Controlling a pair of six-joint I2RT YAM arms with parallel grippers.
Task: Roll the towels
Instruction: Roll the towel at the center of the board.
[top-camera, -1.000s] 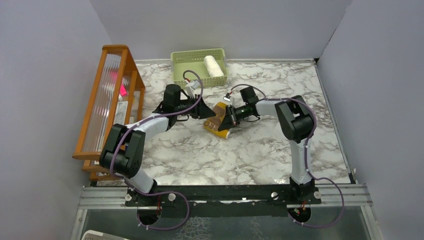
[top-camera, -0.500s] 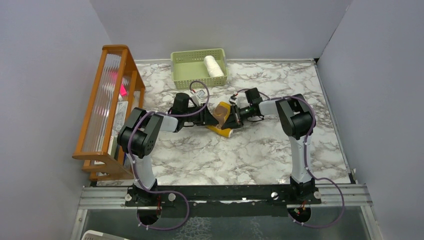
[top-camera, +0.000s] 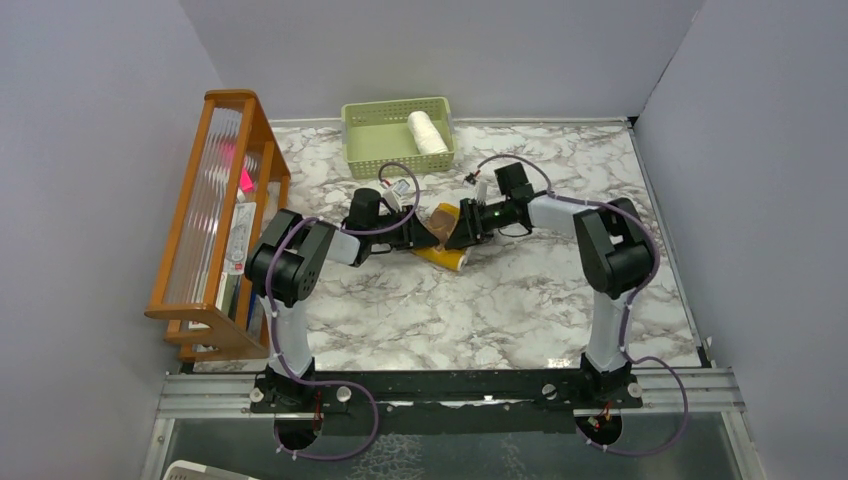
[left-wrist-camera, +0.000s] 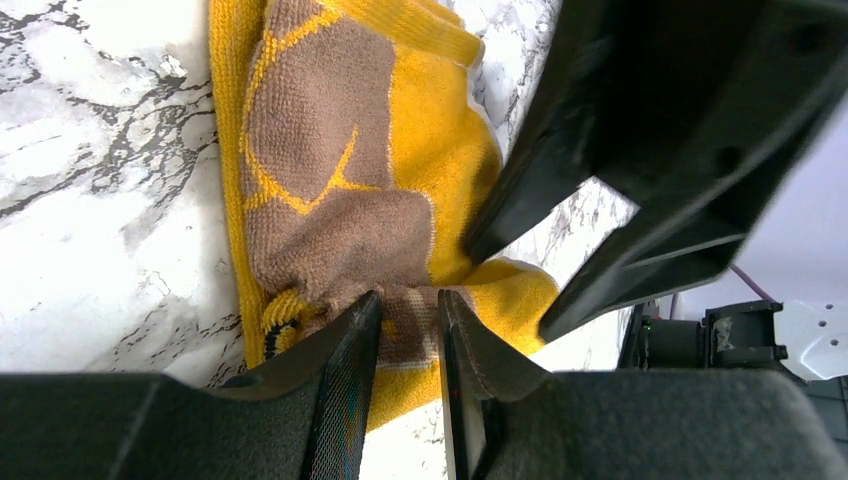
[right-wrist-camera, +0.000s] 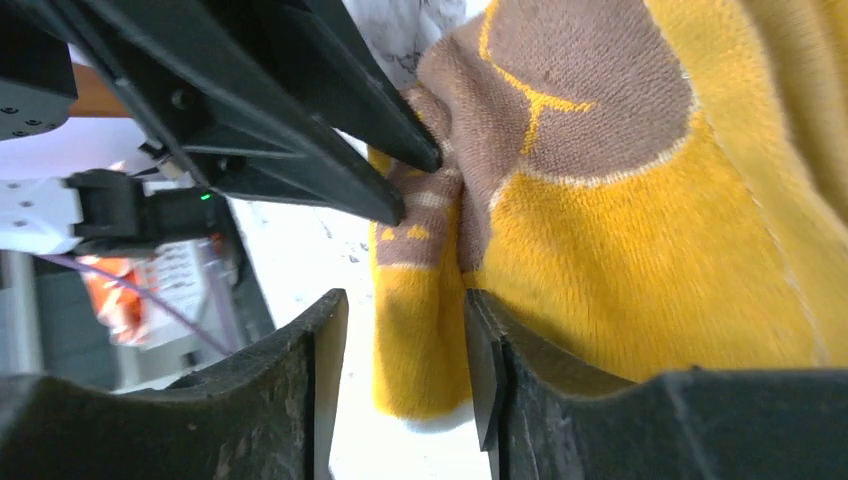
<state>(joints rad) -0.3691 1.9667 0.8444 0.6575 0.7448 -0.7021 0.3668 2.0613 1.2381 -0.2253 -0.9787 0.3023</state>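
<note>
The mustard-yellow towel with brown patches lies bunched and partly rolled on the marble table, mid-scene. My left gripper reaches it from the left, and in the left wrist view it is part open around a brown-and-yellow fold of the towel. My right gripper meets it from the right. In the right wrist view it is open, with a yellow fold between the jaws, touching only one finger. The cream-white towel lies rolled in the pale green basket.
The basket stands at the back of the table. A wooden rack with ribbed panels runs along the left edge. Grey walls enclose the table on three sides. The two grippers' fingers are very close together over the towel.
My left gripper has moved down onto the towel and is part open around a fold of it. The right arm's elbow has swung right while its gripper stayed at the towel. The towel is more bunched.
</note>
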